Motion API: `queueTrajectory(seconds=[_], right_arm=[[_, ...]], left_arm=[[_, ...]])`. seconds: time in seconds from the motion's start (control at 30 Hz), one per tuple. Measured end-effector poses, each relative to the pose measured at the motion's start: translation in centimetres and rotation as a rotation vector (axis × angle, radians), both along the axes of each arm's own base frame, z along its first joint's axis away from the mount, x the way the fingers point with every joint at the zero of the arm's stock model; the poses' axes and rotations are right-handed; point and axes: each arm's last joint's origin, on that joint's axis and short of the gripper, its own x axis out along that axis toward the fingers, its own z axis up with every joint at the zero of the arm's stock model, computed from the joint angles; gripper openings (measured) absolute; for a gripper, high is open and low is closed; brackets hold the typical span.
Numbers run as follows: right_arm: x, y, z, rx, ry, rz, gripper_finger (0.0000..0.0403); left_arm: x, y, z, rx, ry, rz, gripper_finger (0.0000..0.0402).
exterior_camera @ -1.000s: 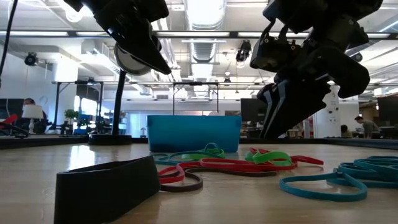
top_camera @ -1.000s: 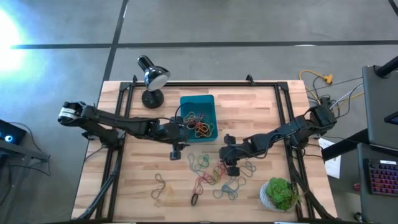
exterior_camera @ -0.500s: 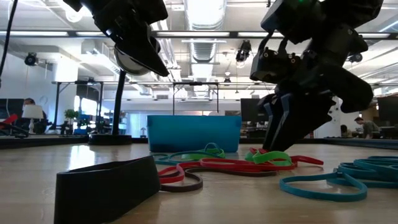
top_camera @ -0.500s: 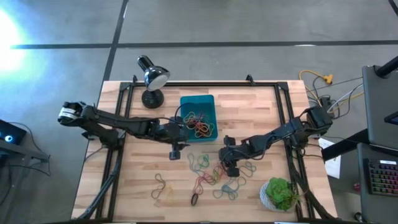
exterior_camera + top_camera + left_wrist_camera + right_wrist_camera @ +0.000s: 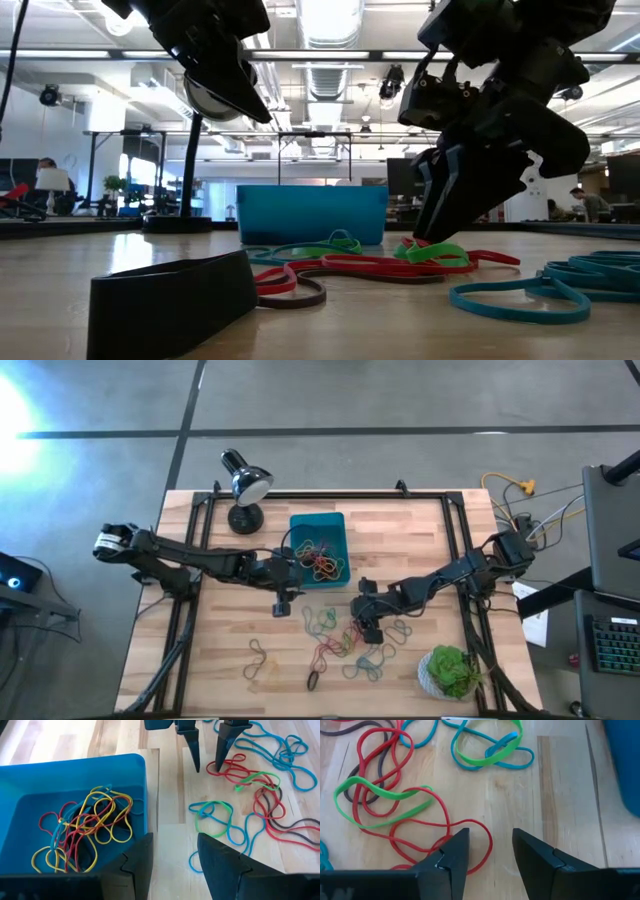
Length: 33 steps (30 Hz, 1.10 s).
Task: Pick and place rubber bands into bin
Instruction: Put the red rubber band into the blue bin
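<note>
The teal bin stands at the table's far middle and holds several rubber bands, yellow, red and blue. More rubber bands lie loose on the wood nearer the front. My right gripper is open and low over them, with the end of a red band's loop between its fingertips. Beside that band lies a green one. My left gripper hangs open and empty above the table by the bin's near wall. My right gripper points steeply down, its fingertips reaching the wood at the red band's loop end. I cannot tell whether they touch the band. The band lies flat and slack on the table.
A black desk lamp stands at the far left of the table, and a green plant in a white pot at the near right. A broad black band lies close to the front edge. Bare wood shows on the table's left part.
My right gripper has sunk toward the red and green bands and its fingers have opened wider. The bands lie as before.
</note>
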Motion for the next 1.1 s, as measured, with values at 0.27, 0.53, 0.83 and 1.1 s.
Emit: queueTrajectory(seconds=[0.27, 0.53, 0.83, 1.1], right_arm=[[-0.1, 0.0, -0.2, -0.003, 0.009, 0.0, 0.0128], [0.3, 0.1, -1.5, -0.01, 0.033, 0.0, 0.0123], [0.5, 0.1, -1.7, -0.012, 0.037, 0.001, 0.0079], [0.6, 0.2, -1.5, -0.008, 0.028, 0.006, 0.001]], left_arm=[[0.0, 0.0, 0.0, -0.002, 0.0, 0.002, 0.0138], [-0.1, 0.0, -0.1, -0.001, 0.009, 0.002, 0.0138], [-0.1, 0.0, -0.1, 0.0, 0.013, 0.002, 0.0138], [-0.1, 0.0, -0.1, 0.0, 0.015, 0.001, 0.0138]])
